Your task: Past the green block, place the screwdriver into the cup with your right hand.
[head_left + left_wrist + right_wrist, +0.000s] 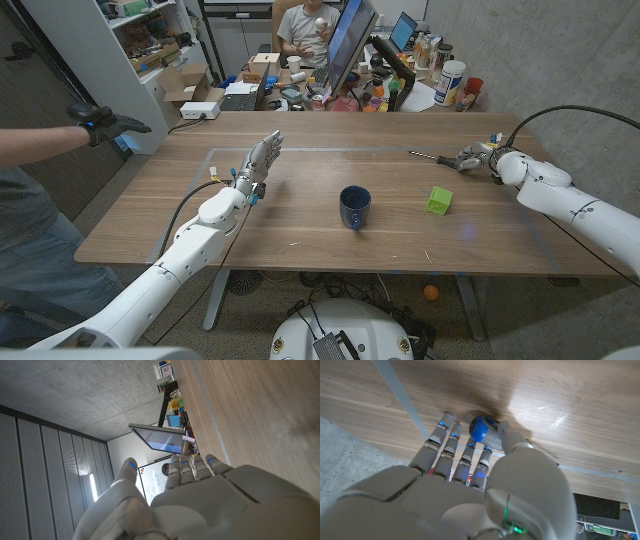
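One screwdriver [440,157], cup [354,207], seemingly one block [439,200].

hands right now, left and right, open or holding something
Left hand: open, fingers apart, holding nothing.
Right hand: fingers closing on the screwdriver by its blue handle, at the table's far right.

Office-cum-lab: concrete walls, wooden table [330,240]. Cluttered desk [340,95] with monitors [347,45] at 12 o'clock; parts shelf [140,40] at 10 o'clock.
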You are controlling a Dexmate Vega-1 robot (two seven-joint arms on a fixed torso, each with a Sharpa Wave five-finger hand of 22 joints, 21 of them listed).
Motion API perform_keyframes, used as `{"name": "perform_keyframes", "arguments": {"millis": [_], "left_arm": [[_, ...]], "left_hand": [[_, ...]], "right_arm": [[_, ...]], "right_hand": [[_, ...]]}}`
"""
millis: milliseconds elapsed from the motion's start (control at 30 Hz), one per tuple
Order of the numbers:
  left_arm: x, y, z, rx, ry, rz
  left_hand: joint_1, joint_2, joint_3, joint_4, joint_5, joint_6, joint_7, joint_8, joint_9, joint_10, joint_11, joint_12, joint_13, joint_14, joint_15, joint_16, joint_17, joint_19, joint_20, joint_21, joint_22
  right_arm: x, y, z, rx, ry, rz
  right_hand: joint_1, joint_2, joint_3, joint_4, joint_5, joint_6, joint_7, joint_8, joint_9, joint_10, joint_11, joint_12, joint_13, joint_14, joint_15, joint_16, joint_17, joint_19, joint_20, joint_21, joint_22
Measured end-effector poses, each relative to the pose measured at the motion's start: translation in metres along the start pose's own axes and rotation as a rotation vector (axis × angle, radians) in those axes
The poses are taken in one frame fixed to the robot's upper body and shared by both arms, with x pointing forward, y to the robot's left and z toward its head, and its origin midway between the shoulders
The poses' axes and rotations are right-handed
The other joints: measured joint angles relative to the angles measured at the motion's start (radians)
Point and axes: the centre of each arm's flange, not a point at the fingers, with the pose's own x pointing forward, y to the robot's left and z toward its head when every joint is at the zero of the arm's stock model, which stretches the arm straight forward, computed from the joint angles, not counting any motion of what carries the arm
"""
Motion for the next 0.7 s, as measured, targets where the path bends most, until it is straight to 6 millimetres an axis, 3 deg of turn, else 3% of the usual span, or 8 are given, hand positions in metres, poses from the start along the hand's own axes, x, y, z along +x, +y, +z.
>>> {"name": "perform_keyframes", "arguments": {"millis": [133, 300, 400, 700], "left_arm": [[-0.001, 0.0, 0.001, -0.001, -0.002, 0.002], [-0.002, 0.001, 0.002, 0.001, -0.005, 0.006], [-0.003, 0.001, 0.003, 0.001, -0.004, 0.006], [-0.003, 0.002, 0.003, 0.002, -0.002, 0.007]], "left_hand": [[0.0, 0.0, 0.0, 0.0, 0.0, 0.0, 0.0, 0.0, 0.0, 0.0, 0.0, 0.0, 0.0, 0.0, 0.0, 0.0, 0.0, 0.0, 0.0, 0.0, 0.0], [0.0, 0.0, 0.0, 0.0, 0.0, 0.0, 0.0, 0.0, 0.0, 0.0, 0.0, 0.0, 0.0, 0.0, 0.0, 0.0, 0.0, 0.0, 0.0, 0.0, 0.005], [0.0, 0.0, 0.0, 0.0, 0.0, 0.0, 0.0, 0.0, 0.0, 0.0, 0.0, 0.0, 0.0, 0.0, 0.0, 0.0, 0.0, 0.0, 0.0, 0.0, 0.005], [0.0, 0.0, 0.0, 0.0, 0.0, 0.0, 0.0, 0.0, 0.0, 0.0, 0.0, 0.0, 0.0, 0.0, 0.0, 0.0, 0.0, 0.0, 0.0, 0.0, 0.005]], "right_arm": [[0.001, 0.004, 0.001, -0.001, 0.006, -0.007], [0.001, 0.008, 0.002, 0.0, 0.015, -0.025], [0.0, 0.009, 0.003, 0.0, 0.019, -0.034], [-0.003, 0.008, 0.002, 0.005, 0.03, -0.063]], "right_hand": [[0.033, 0.008, -0.005, -0.004, 0.0, 0.081, -0.002, 0.025, -0.002, 0.086, -0.028, 0.021, 0.008, 0.05, -0.022, 0.024, 0.011, 0.04, -0.014, 0.013, 0.004], [0.055, 0.015, -0.021, -0.004, -0.007, 0.096, -0.011, 0.056, -0.002, 0.153, -0.05, 0.031, 0.009, 0.087, -0.03, 0.046, 0.02, 0.071, -0.028, 0.019, 0.004], [0.066, 0.015, -0.021, -0.004, -0.009, 0.101, -0.016, 0.061, -0.002, 0.175, -0.061, 0.035, 0.009, 0.108, -0.03, 0.053, 0.025, 0.089, -0.042, 0.027, 0.004], [0.075, 0.024, -0.029, 0.001, -0.012, 0.102, -0.016, 0.065, -0.001, 0.192, -0.065, 0.039, 0.009, 0.127, -0.03, 0.062, 0.025, 0.098, -0.051, 0.031, 0.009]]}}
